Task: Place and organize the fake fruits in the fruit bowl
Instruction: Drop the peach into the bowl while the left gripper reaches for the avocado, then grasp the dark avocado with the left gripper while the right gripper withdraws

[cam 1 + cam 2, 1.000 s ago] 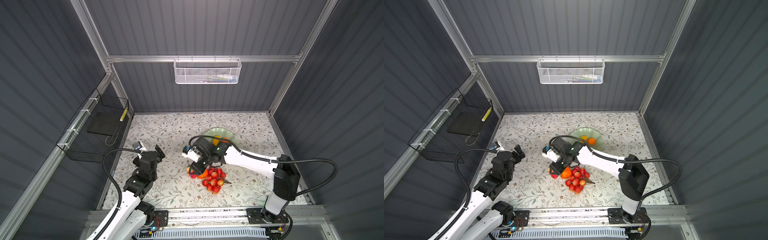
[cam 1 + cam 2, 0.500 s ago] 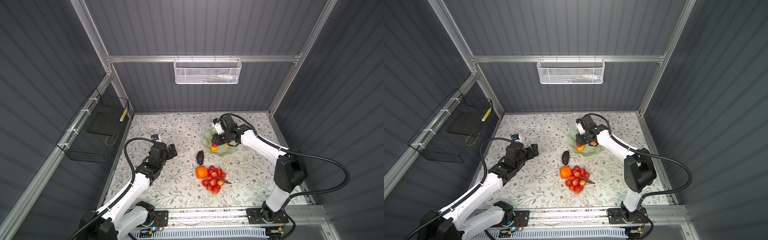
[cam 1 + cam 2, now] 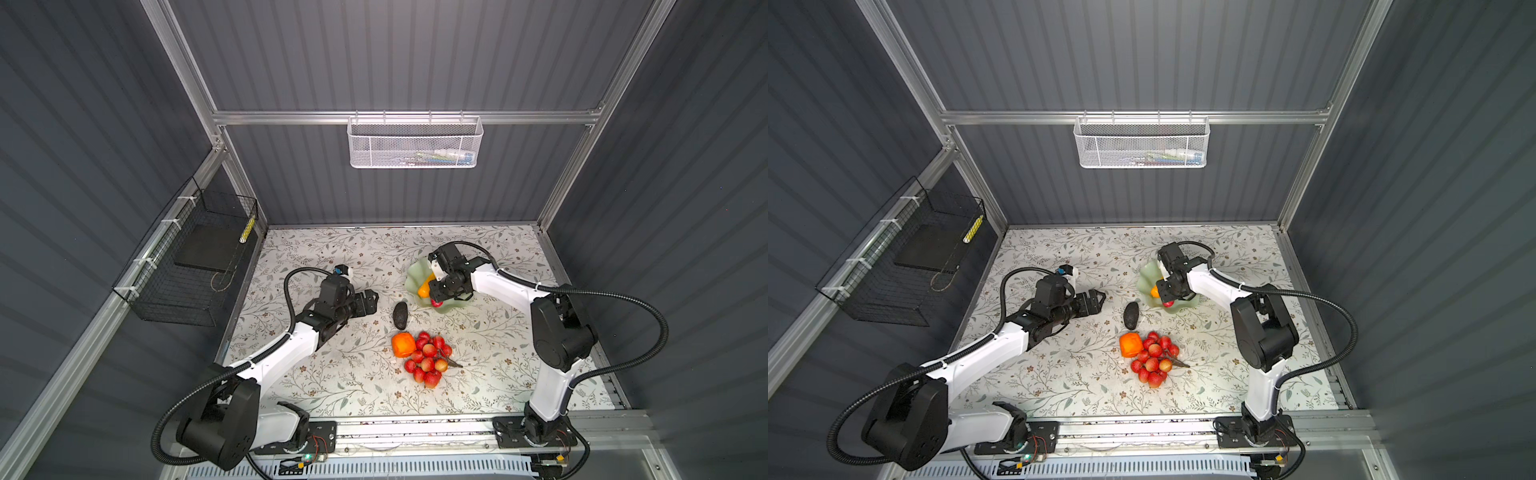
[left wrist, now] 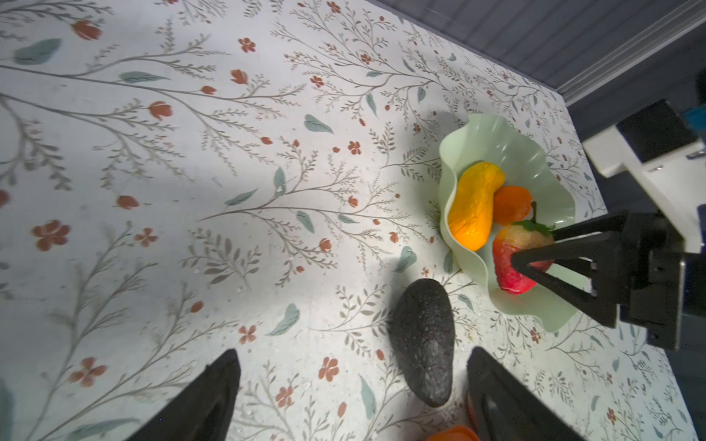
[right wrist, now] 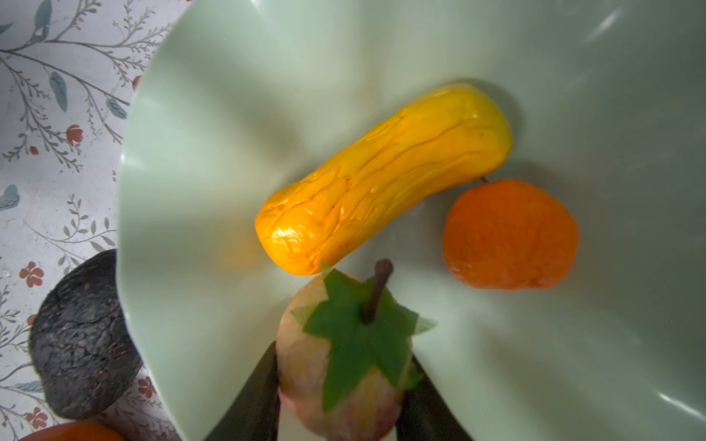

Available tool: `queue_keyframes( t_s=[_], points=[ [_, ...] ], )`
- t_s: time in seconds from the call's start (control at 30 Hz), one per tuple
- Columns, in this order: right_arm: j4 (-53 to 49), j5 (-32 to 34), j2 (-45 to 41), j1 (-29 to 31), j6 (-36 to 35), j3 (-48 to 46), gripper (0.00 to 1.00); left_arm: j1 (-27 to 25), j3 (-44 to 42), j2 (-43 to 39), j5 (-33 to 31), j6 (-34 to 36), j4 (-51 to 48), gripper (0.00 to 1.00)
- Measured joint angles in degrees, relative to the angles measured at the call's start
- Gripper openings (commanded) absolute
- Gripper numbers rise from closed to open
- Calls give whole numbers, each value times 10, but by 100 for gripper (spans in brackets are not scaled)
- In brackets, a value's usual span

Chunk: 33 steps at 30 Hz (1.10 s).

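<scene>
In both top views, the left gripper (image 3: 371, 301), jaws apart, sits just short of the dark avocado (image 3: 400, 315); the blocky persimmon (image 3: 403, 345) lies just beside the grapes (image 3: 430, 359).

Left wrist view: the pebbly avocado lies between those jaws.

Right wrist view: the right gripper (image 5: 342, 355) clamps the strawberry (image 5: 301, 343) inside the glossy, wavy fruit bowl (image 5: 198, 133), with the wrinkled yellow cob (image 5: 382, 179) and tangerine (image 5: 510, 235) just ahead.

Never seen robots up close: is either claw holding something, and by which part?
The right gripper clamps the strawberry by its two sides, just below the leafy cap, within the fruit bowl. The left gripper is open, holding nothing.
</scene>
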Motion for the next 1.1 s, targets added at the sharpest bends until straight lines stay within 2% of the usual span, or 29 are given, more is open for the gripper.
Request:
queue_keyframes(
  t_s=[0.23,0.47,0.77,0.93,1.1],
  points=[
    [15,-2,0,-17,31,-31,65,-68,68,113,10,14,9,87],
    [31,-7,-41,-22,49,-40,86,-92,104,183,20,21,3,78],
    [108,10,-221,-36,61,-76,98,-93,139,240,20,27,-18,67],
    [161,31,-293,-42,66,-111,99,-93,169,285,29,29,-22,50],
    [193,40,-327,-51,70,-139,99,-93,189,301,37,35,-23,33]
  ],
)
